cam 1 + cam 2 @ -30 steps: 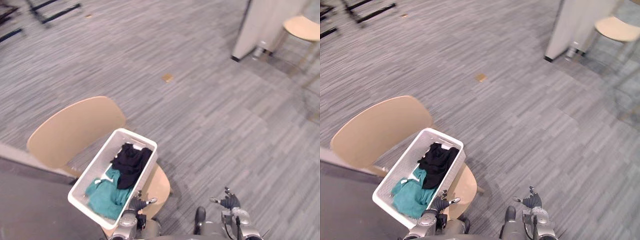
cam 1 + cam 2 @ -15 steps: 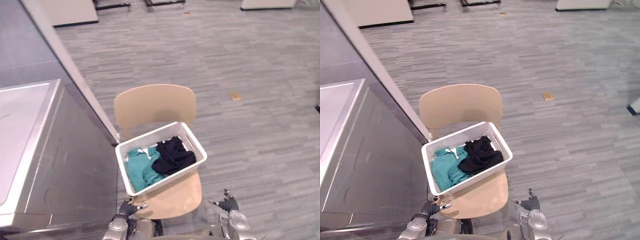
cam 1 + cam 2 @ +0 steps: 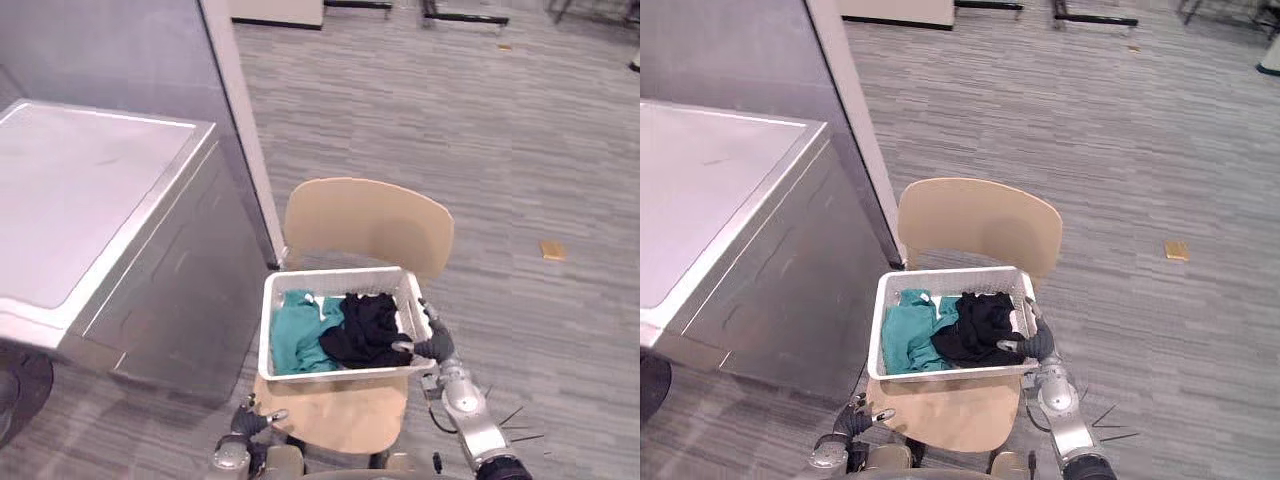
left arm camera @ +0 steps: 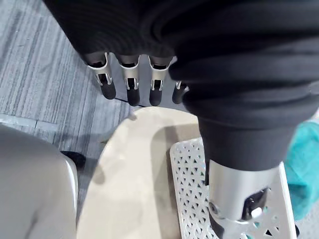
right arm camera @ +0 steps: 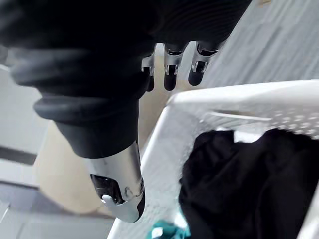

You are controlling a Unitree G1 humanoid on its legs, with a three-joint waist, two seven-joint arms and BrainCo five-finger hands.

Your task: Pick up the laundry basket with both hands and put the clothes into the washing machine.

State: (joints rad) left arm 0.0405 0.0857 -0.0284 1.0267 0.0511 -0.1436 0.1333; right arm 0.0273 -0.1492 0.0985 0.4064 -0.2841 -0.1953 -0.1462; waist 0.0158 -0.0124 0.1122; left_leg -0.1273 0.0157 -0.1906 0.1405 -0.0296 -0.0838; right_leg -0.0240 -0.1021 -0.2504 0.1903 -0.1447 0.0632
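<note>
At the right side of the laundry basket, the right hand is seen open. Its fingers are held straight outside the rim and its thumb is stretched in over the perforated wall, close to the black garment. Nothing is gripped, and whether the hand touches the rim cannot be told. The left hand is shown lower, by the front left corner of the seat and just below the basket's front left corner. It is also open, with straight fingers and nothing held. The white basket is set on the seat of a beige chair, not lifted. A teal garment is piled in its left half and the black one in its right, the two overlapping in the middle. A silver washing machine stands to the chair's left on grey carpet, where a small tan scrap lies well to the right.
</note>
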